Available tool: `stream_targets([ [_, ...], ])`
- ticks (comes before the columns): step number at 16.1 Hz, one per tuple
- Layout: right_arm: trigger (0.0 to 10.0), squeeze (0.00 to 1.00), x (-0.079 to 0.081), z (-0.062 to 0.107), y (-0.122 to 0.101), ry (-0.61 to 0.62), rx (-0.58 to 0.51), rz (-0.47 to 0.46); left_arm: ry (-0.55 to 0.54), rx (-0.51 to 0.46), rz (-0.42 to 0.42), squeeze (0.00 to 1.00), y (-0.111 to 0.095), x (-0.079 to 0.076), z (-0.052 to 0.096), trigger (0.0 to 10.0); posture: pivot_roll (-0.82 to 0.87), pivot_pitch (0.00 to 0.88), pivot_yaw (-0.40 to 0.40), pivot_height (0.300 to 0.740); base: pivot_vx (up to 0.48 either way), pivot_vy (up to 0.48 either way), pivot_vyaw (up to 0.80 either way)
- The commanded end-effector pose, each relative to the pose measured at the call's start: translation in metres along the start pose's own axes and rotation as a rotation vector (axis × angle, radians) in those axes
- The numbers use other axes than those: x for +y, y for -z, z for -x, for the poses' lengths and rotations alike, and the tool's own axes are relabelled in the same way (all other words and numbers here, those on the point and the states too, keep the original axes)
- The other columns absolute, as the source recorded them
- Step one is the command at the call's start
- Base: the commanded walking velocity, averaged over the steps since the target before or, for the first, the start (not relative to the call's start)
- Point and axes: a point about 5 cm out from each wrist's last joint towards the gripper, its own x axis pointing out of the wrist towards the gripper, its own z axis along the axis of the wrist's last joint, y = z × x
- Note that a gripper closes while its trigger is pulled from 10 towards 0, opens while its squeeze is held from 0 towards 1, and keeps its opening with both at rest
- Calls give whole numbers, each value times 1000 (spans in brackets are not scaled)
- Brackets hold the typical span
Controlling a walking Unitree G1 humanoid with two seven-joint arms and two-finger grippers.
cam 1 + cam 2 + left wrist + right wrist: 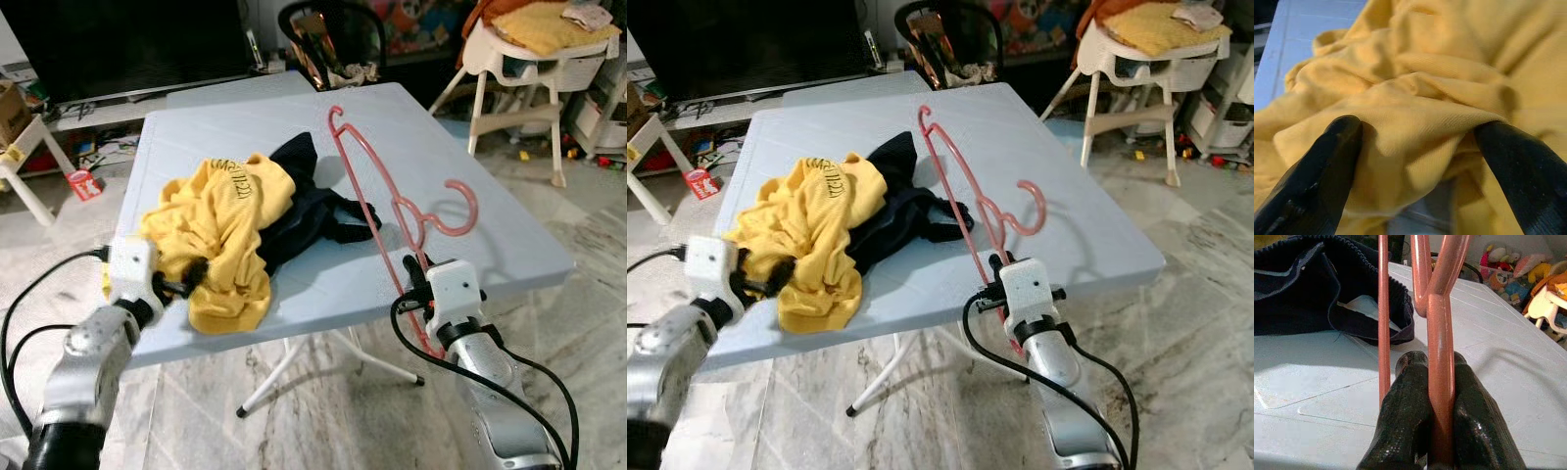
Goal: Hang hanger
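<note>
Clamping the pink hanger point(377, 201) at the folding table's point(509, 250) near edge, my right gripper point(1435, 382) tilts it upward (hook free), while my left gripper point(1415, 147) straddles bunched yellow shirt point(220, 230), fingers apart.

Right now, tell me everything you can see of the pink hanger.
The pink hanger looks like smooth plastic, with thin rods and a curled hook pointing toward the robot's right. It is held tilted up over the light blue table, not lying flat. The right gripper is shut on one of its rods, near the table's near edge. Its far end rises beside the dark navy garment.
</note>
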Motion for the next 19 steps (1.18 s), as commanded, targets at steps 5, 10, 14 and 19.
stream_targets([
  [5,10000,0,5,-2,5,-18,20,-9,97,-25,-19,0,-7,-35,21,10000,-17,25,53,740,0,0,0],
  [10,10000,0,2,-5,2,-3,3,-12,9,-118,-59,0,-20,-46,37,10000,-17,29,59,740,0,0,0],
  [14,10000,0,-2,2,1,53,-1,-56,-170,-124,-47,0,3,-63,46,10000,-8,22,62,740,0,0,0],
  [19,10000,0,-8,11,0,91,-5,-61,-111,-64,-41,0,27,-77,50,10000,-9,12,49,740,0,0,0],
])
